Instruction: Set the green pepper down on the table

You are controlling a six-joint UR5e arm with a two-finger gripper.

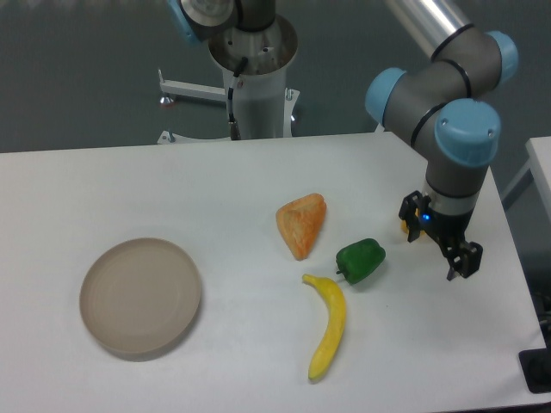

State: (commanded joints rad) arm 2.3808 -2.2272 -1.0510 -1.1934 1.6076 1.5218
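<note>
**A:** Where's your green pepper (360, 260) right now?

**B:** Lying on the table (129, 189) by itself, a little right of centre, with nothing touching it. Its short stem points toward about 8 o'clock. Judging by that, your placing looks done — the pepper rests on bare white tabletop, not on the plate.

**A:** What sits around it?

**B:** The orange wedge (302, 224) is near at roughly 10 o'clock, and the banana (328, 325) starts just beside the stem at about 7 o'clock and runs down toward 6. Neither one presses on the pepper. The round beige plate (140, 297) is well apart, off at 9 o'clock.

**A:** And the gripper?

**B:** Your gripper (440, 239) hangs off at the pepper's 3 o'clock, clear of it and carrying nothing. Its fingers look spread, one tip toward the back and one toward the table's front edge, with daylight between them. I'd read that as a released pose, still moving up and aside so it can't knock the pepper.

**A:** Anything you can't make out?

**B:** A sliver of yellow-orange (404, 228) peeks out behind the wrist — most of that object is hidden by the arm, so you can't judge its shape or lie from here. How high the fingertips sit above the table is also hard to tell from this one angle.
</note>
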